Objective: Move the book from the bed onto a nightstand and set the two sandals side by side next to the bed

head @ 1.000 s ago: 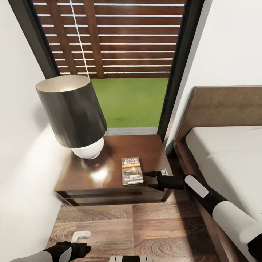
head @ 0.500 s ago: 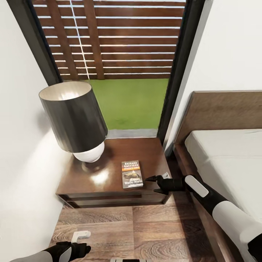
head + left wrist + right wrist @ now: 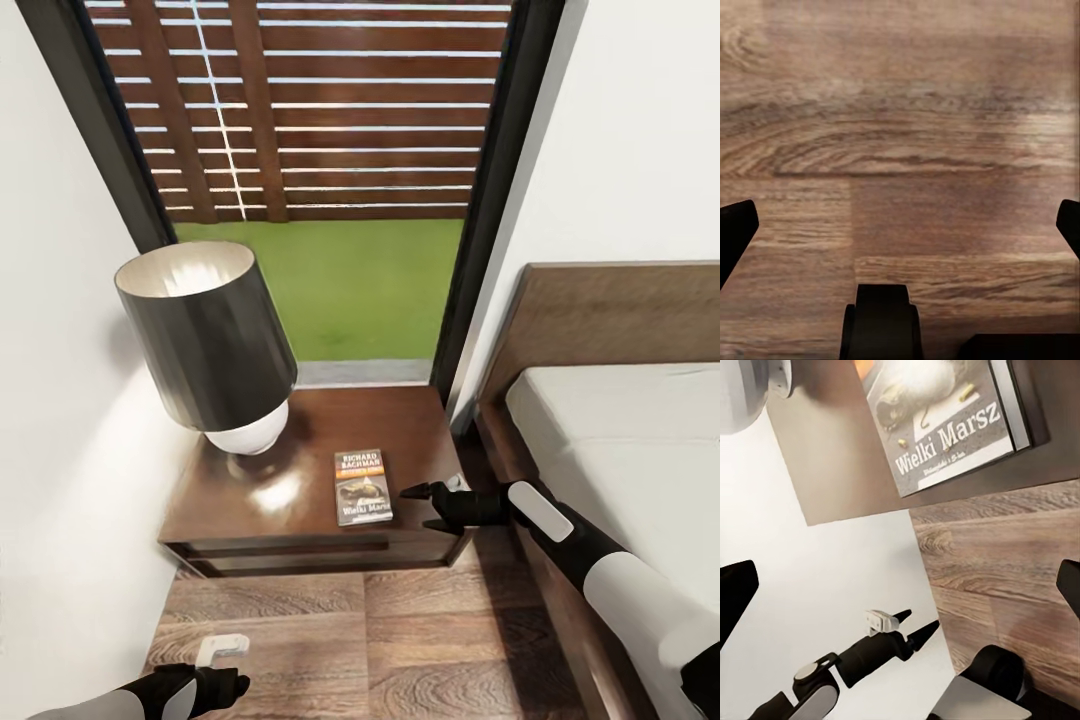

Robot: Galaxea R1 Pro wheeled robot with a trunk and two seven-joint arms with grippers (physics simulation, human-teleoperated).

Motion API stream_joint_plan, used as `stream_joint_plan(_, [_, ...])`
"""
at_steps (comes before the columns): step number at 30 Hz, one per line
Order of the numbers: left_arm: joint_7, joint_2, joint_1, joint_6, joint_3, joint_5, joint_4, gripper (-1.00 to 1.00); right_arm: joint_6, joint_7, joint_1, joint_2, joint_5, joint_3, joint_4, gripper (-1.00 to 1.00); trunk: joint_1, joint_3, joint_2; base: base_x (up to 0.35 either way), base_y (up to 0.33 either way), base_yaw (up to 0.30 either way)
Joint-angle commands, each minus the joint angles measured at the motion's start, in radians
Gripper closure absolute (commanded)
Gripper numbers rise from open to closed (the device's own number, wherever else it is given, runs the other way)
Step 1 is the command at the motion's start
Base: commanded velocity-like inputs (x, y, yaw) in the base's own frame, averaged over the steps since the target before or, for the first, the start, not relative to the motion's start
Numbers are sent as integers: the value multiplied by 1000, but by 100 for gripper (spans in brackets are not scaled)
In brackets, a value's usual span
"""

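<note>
The book (image 3: 363,487) lies flat, cover up, near the front edge of the dark-brown nightstand (image 3: 410,430); its title "Wielki Marsz" reads clearly in the right wrist view (image 3: 945,420). My right gripper (image 3: 417,507) hovers open just right of the book, at the nightstand's front right corner, holding nothing. My left gripper (image 3: 222,686) hangs low over the wood floor at the bottom left; in the left wrist view its fingers (image 3: 735,232) stand wide apart, open and empty. The bed (image 3: 620,450) is at the right. The sandals are out of view.
A lamp (image 3: 210,340) with a dark shade and white base fills the nightstand's back left. The white wall (image 3: 60,450) hems the nightstand on the left. A dark-framed window (image 3: 340,150) onto grass and a slatted fence is behind. Plank floor (image 3: 400,640) lies in front.
The whole picture has slid downward, so the camera has moved. My right gripper has drawn back a little to the right, away from the book. The book stays on the nightstand.
</note>
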Motion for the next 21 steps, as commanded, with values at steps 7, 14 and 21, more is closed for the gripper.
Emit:
stream_joint_plan(7, [-4,0,-1,2,-8,11,2,-100,-1,10,-1,-1,8,5,0,-100,-27,21,49,0,0,0])
stream_joint_plan(14, [-4,0,-1,2,-8,11,2,-100,-2,9,-1,-1,9,5,0,-100,-54,43,98,0,0,0])
stream_joint_plan(21, [-4,0,-1,2,-8,11,2,-100,-3,8,-1,-1,10,5,0,-100,-81,65,147,0,0,0])
